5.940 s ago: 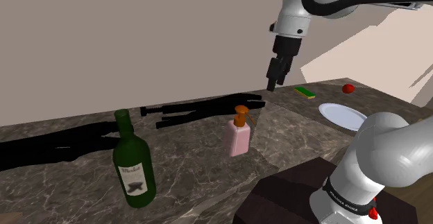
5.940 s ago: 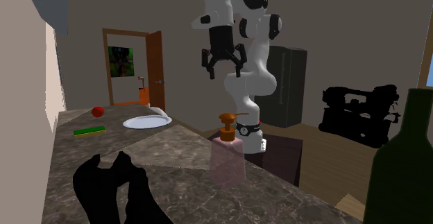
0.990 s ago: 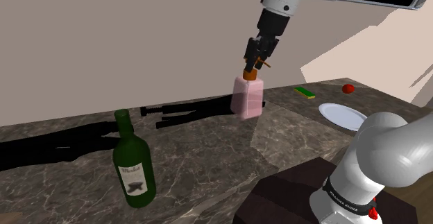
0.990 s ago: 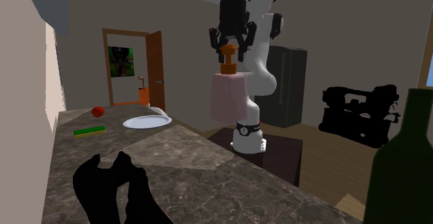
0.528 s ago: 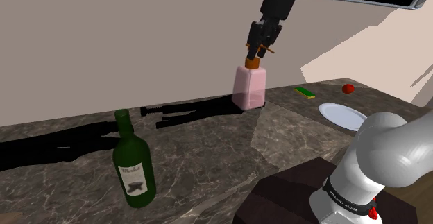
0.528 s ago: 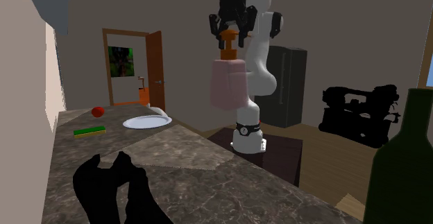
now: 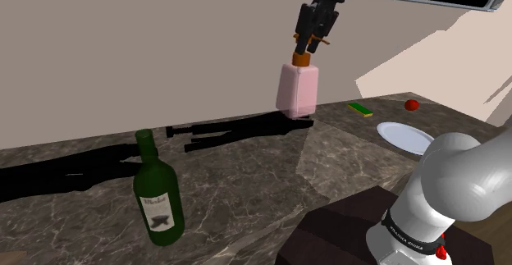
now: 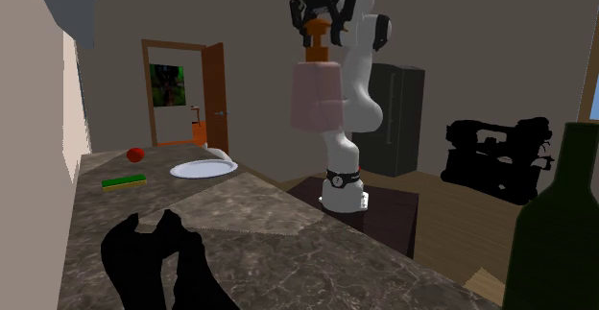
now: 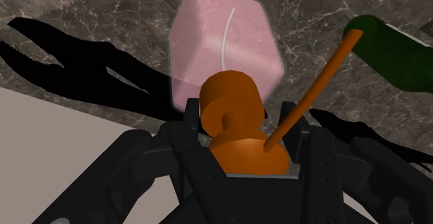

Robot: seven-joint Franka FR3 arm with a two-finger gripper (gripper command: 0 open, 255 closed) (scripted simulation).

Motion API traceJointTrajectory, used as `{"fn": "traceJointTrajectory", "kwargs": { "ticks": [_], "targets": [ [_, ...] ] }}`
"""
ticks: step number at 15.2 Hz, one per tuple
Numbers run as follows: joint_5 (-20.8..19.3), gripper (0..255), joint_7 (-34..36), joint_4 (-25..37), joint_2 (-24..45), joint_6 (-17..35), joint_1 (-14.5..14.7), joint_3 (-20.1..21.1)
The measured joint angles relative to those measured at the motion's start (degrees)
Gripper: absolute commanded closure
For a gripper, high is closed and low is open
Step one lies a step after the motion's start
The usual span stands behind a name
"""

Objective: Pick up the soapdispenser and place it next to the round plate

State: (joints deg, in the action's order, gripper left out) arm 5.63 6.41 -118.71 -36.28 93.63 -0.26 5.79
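Note:
The soap dispenser point(image 7: 297, 89) is a pink bottle with an orange pump top. It hangs high above the marble counter, its pump clasped by my black gripper point(image 7: 310, 40). The second exterior view has the dispenser point(image 8: 316, 97) in the air under the gripper point(image 8: 320, 25). In the wrist view the fingers are shut on the orange pump point(image 9: 232, 122) with the pink body point(image 9: 223, 42) beyond them. The round white plate point(image 7: 404, 136) lies on the counter at the shoulder view's right; the plate point(image 8: 203, 168) is far back in the second exterior view.
A green wine bottle point(image 7: 157, 194) stands at the counter's front left in the shoulder view. Black shapes point(image 7: 238, 129) lie along the wall. A green sponge point(image 7: 360, 108) and a red tomato point(image 7: 411, 105) sit beyond the plate. The stand point(image 7: 345, 230) is at lower right.
The gripper has risen further with the soap dispenser in it, drifting slightly to the shoulder view's right. The dispenser hangs at about the same tilt as before. Nothing on the counter has moved.

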Motion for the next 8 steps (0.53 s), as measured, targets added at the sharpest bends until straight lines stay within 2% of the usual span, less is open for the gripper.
{"fn": "traceJointTrajectory", "kwargs": {
  "ticks": [3,8],
  "targets": [
    [-0.3,255,-0.6,1.5,0.0,-1.6,-0.2,-0.6],
    [-2.1,255,-5.7,-1.8,-5.8,-4.5,-1.2,-5.5]
  ]
}}
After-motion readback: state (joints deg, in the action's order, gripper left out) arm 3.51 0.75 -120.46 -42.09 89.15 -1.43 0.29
